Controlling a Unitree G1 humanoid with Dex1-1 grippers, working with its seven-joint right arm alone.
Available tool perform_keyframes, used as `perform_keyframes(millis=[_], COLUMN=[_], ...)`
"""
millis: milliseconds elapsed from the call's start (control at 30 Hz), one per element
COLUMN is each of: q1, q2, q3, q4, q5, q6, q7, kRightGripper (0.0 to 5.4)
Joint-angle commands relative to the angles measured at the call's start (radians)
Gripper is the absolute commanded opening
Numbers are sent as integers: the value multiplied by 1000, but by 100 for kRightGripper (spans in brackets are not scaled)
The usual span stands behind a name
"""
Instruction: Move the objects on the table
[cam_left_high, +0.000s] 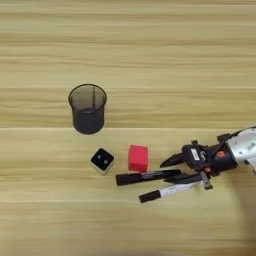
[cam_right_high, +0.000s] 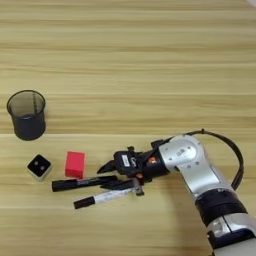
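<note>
On the table (cam_left_high: 150, 60) a red cube (cam_left_high: 138, 158) lies near the middle. Just below it a slim black marker (cam_left_high: 145, 176) lies almost level. Below that, a white-barrelled marker with a black cap (cam_left_high: 170, 191) lies slanted, cap to the left. My right gripper (cam_right_high: 105, 176) comes in from the right and stands open. Its upper finger points at the red cube, a short way off it. The lower finger lies over the right end of the black marker (cam_right_high: 82, 183), and nothing is held between them.
A black mesh cup (cam_left_high: 87, 107) stands upright at the upper left of the group. A small white cube with a black top (cam_left_high: 102, 160) sits left of the red cube. My silver forearm (cam_right_high: 200, 175) and its cable fill the lower right.
</note>
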Motion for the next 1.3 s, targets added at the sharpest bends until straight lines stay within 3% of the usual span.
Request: perform_keyframes(millis=[33, 633, 1067, 1167, 1300], q1=[-76, -105, -124, -121, -118], q2=[-33, -24, -27, -27, -25], q3=[-21, -49, -123, -144, -158], q4=[-27, -59, -195, -241, -271], q5=[7, 71, 249, 305, 329], q6=[-12, 20, 156, 208, 239], q7=[-46, -46, 8, 26, 28], kRightGripper=[219, 405, 531, 537, 537])
